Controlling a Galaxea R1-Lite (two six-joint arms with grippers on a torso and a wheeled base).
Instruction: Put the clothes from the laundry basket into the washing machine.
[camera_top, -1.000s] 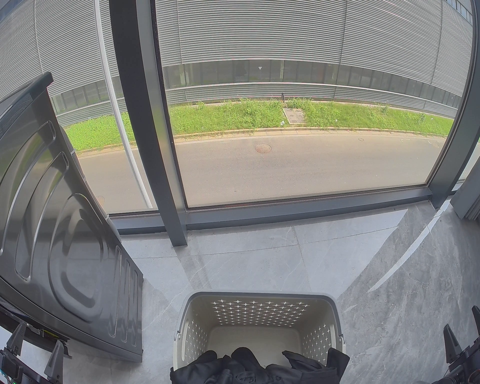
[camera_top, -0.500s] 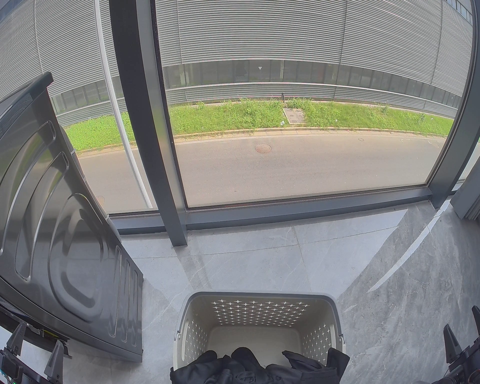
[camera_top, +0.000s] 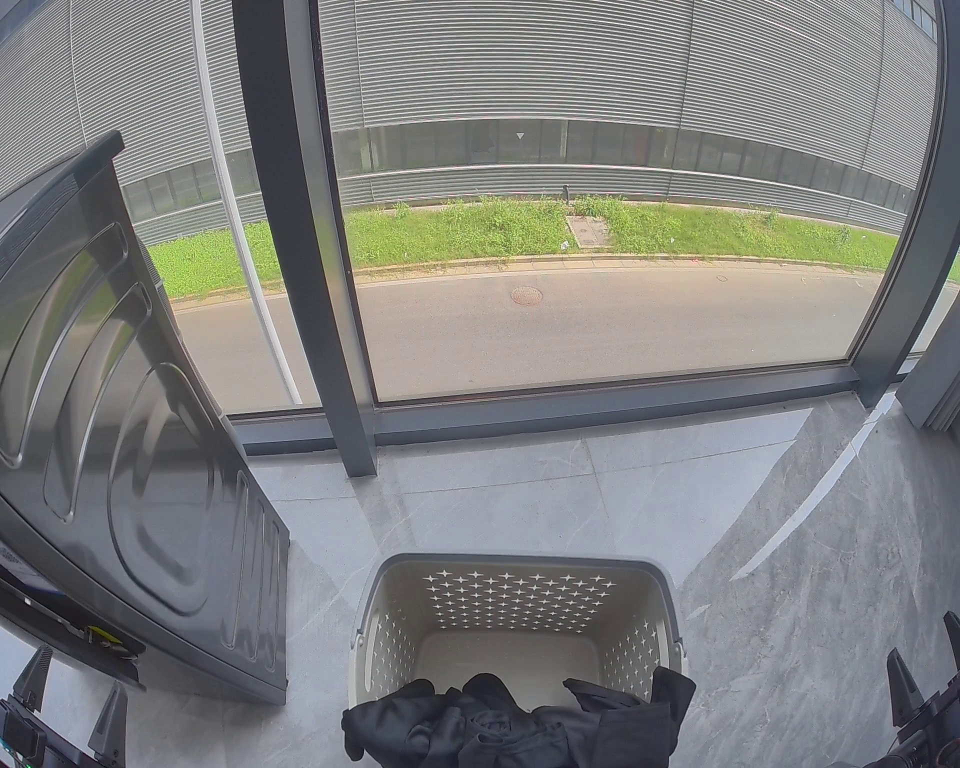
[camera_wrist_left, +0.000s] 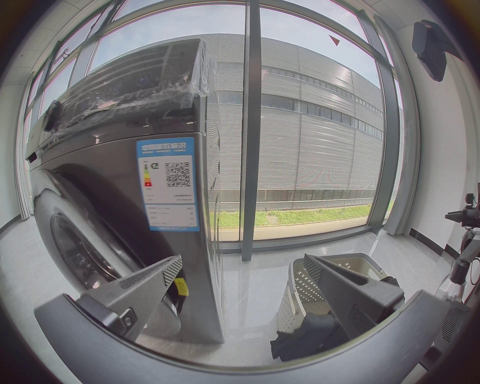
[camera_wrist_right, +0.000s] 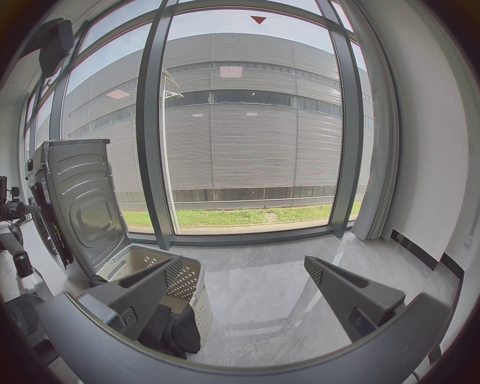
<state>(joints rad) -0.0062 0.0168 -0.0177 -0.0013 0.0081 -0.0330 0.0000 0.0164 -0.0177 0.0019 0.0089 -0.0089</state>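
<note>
**Black clothes lie between two hands, fingers apart**

Black clothes (camera_top: 500, 730) are heaped at the near end of the basket (camera_top: 520, 565), and one fold hangs over its right rim. The far half of the basket shows its pale bottom. The heap's long axis runs left to right across the basket, which stands on the grey floor (camera_top: 600, 500) before the window (camera_top: 600, 250).

The washer (camera_top: 130, 450) stands just left of the basket, its side panel turned toward it and its front facing near and left. The left wrist view shows its round door (camera_wrist_left: 80, 250), which looks closed, though I cannot be sure.

The left hand (camera_top: 72, 700) sits low at the near left, by the washer's front corner. The right hand (camera_top: 925, 670) sits at the near right, over the floor. Both have their fingers apart and hold nothing, and neither touches the clothes.

The coming move turns on this: the heap lies inward of both hands, to the right of the left one and to the left of the right one, and seems about equally near to each. The left arm is on the washer's side, so it probably has the shorter carry. A grip closing near-to-far, across the heap's short way, looks likeliest to gather cloth. If the door is closed, it must be opened first.
</note>
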